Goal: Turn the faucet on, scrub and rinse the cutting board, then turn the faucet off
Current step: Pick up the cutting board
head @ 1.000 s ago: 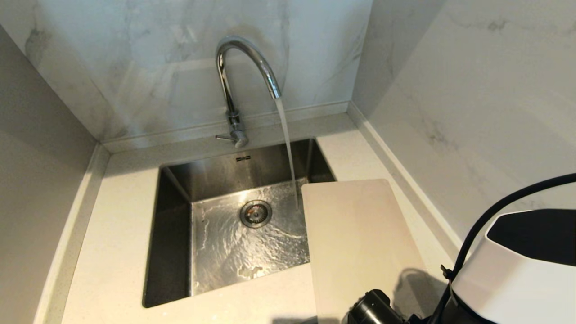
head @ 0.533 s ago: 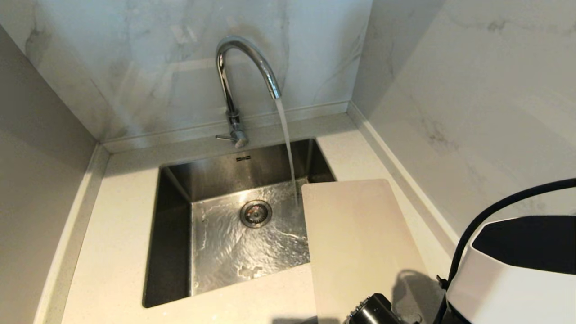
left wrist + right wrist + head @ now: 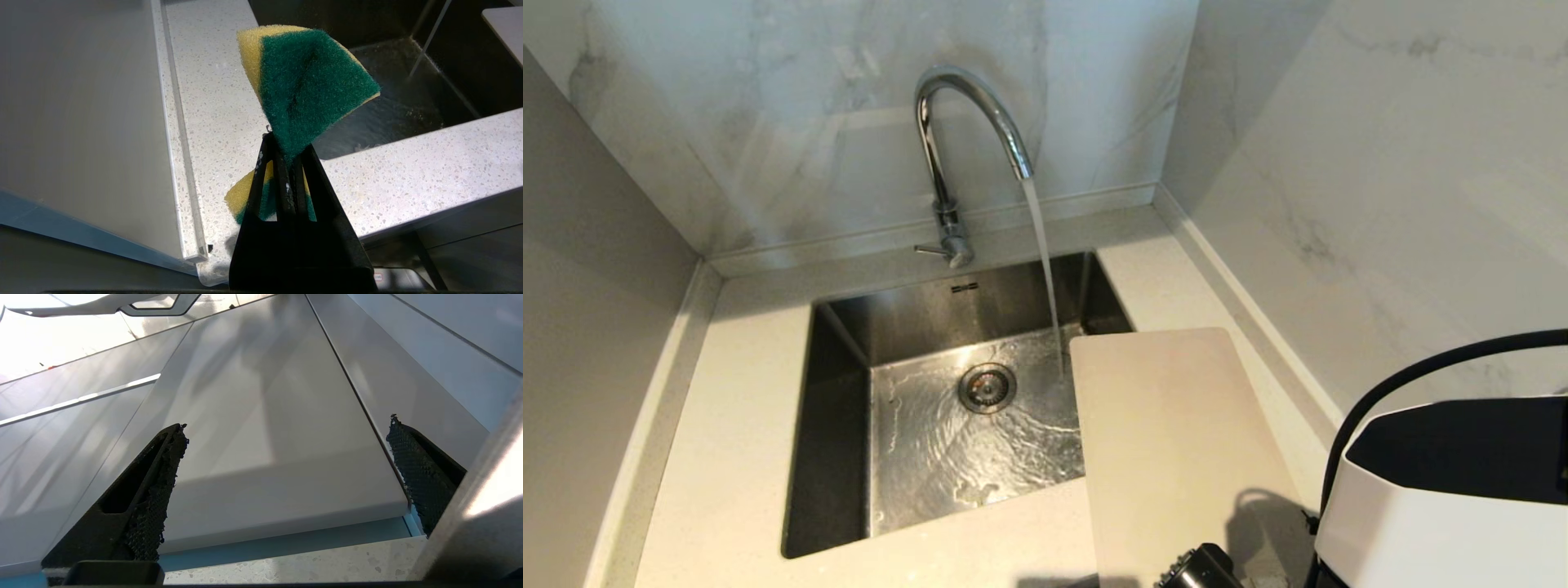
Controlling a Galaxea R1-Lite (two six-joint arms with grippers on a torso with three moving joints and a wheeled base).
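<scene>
We see the faucet (image 3: pixel 947 147) at the far edge of the sink (image 3: pixel 837 425), its water (image 3: pixel 1045 278) running into the basin. The cutting board (image 3: pixel 1176 441) lies on the bench (image 3: pixel 727 457) right of the sink, overhanging it. The left gripper (image 3: pixel 288 163) fingers pinch a green-and-yellow sponge (image 3: pixel 310 85); the right gripper (image 3: pixel 286 457) fingers are spread wide, empty

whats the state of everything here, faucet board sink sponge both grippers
faucet: on, water streaming into the sink
sink: wet floor, drain uncovered
cutting board: flat on the counter, one edge overhanging the sink, out of the stream
sponge: folded, pinched in the left gripper
left gripper: shut on the sponge, above the counter edge
right gripper: open, empty
</scene>
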